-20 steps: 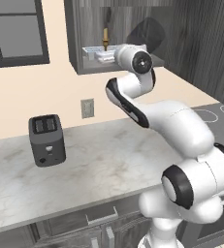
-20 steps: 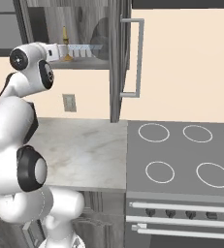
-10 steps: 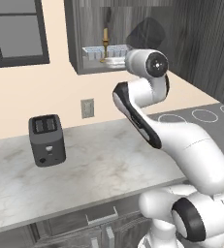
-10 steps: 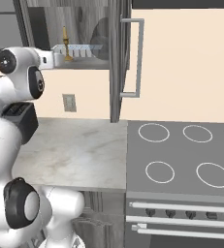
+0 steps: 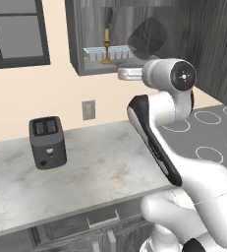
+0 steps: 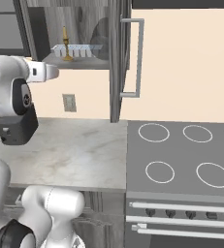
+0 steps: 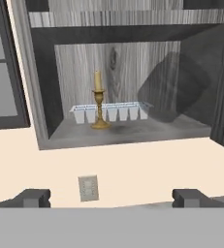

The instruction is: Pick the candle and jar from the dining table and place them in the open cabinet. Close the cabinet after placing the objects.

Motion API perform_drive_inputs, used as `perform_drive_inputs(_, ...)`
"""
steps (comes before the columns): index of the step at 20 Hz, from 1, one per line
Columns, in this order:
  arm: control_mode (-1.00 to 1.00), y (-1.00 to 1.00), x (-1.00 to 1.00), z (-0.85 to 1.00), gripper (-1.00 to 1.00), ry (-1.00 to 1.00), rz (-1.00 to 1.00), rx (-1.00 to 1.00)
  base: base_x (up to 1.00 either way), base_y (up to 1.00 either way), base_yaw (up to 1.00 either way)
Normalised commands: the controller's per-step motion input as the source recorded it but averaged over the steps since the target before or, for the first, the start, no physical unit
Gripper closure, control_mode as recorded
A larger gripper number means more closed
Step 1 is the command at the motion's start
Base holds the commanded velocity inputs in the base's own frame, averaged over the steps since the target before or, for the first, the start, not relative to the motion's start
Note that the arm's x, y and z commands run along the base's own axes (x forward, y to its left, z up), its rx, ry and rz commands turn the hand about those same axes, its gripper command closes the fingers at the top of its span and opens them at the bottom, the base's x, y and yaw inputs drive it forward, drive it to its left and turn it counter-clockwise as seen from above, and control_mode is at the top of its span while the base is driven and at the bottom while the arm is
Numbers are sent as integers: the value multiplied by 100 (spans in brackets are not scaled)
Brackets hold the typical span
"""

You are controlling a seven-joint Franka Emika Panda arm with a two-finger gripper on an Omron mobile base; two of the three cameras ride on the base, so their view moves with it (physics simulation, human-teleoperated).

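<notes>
Cabinet (image 7: 40,87): open, on the wall above the counter; door (image 6: 117,58) swung out at 3 o'clock of the opening in the right base view.
Counter (image 5: 100,162): pale marble, below the cabinet; toaster (image 5: 47,142) at 9 o'clock in the left base view.
Tray (image 7: 111,112): clear, ridged, at the back of the shelf.
Claw (image 7: 111,197): spread wide, holding nothing, facing the cabinet from outside, apart from the shelf.
Candle (image 7: 99,100): upright on the shelf, just in front of the tray, at 11 o'clock of the hand view's centre.
Jar: dark, see-through, leaning at the right of the shelf.
Step in hand: by the look of it, candle placed; jar already in the cabinet.
Next move: likely backing away to close the cabinet door.
</notes>
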Motion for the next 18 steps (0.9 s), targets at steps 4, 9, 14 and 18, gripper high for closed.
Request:
perform_drive_inputs(4, -100, -2, -80, -18, -100, 0, -1, 4, 0, 0, 0)
perform_drive_inputs(9, -100, -4, -78, -16, -100, 0, -4, 9, 0, 0, 0)
perform_drive_inputs(14, -100, -7, -73, -3, -100, 1, -3, 15, 0, 0, 0)
perform_drive_inputs(18, -100, -13, -70, 0, -100, 12, 0, 20, 0, 0, 0)
